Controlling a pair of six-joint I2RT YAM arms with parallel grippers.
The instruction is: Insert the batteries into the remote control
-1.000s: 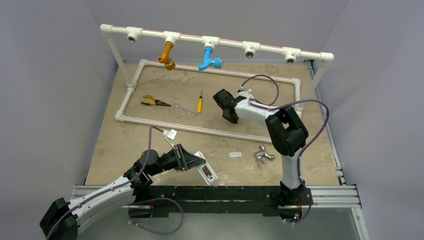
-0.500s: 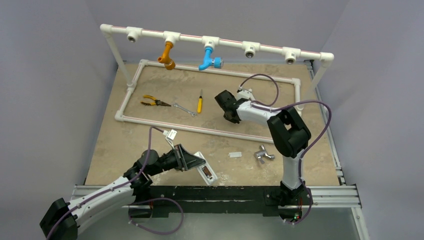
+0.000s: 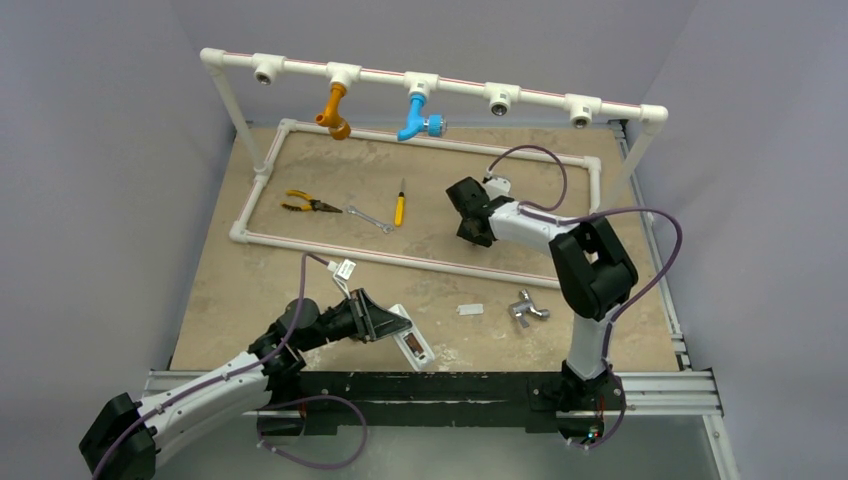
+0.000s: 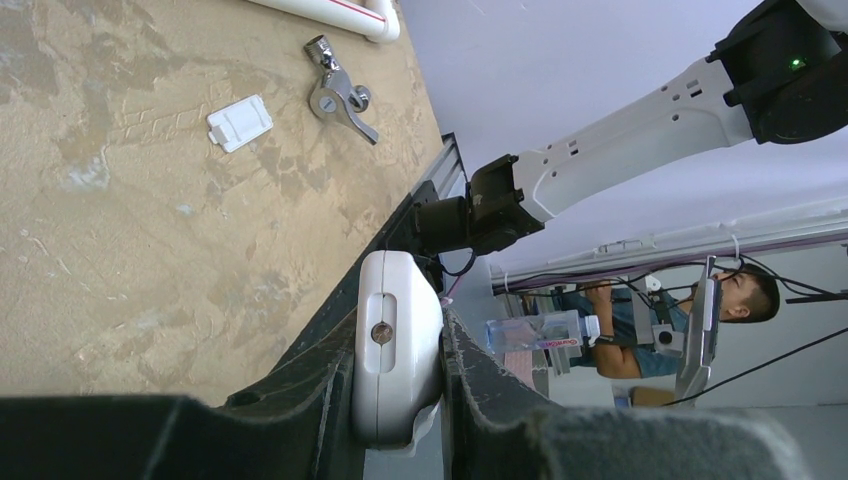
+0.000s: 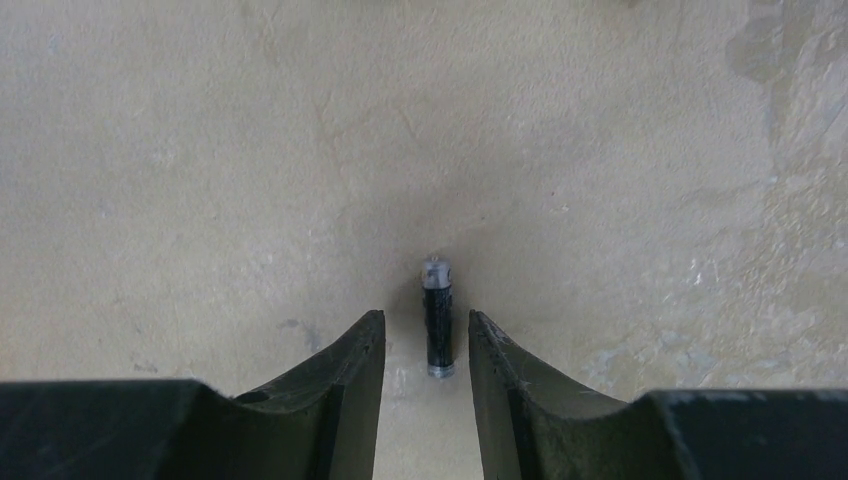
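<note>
Between the right gripper (image 5: 424, 320) jaws lay one battery (image 5: 437, 320), flat on the table (image 5: 600, 150), its long axis running along the fingers. Jaws stood apart, one either side, neither pad touching it as far as we could see. It sat a touch closer to the right-hand finger.

Left gripper (image 4: 396, 345) was clamped on the remote control (image 4: 397, 300), held at the near table edge, well apart from the right jaws. From the top view the bay looked to face up; what was in it was too small to tell. We couldn't spot a second battery.

Our read on the step: pick up this battery. To do it well:
- nudge sideways so it's centred between the pads
- get the tips down to table level before closing, or it'll roll out
- close slowly on mid-body, not the ends
- lift straight up, no twist

Slim, smooth cylinder, so we expected it to squirt out of an off-centre pinch. Polarity needed checking before seating it.
</note>
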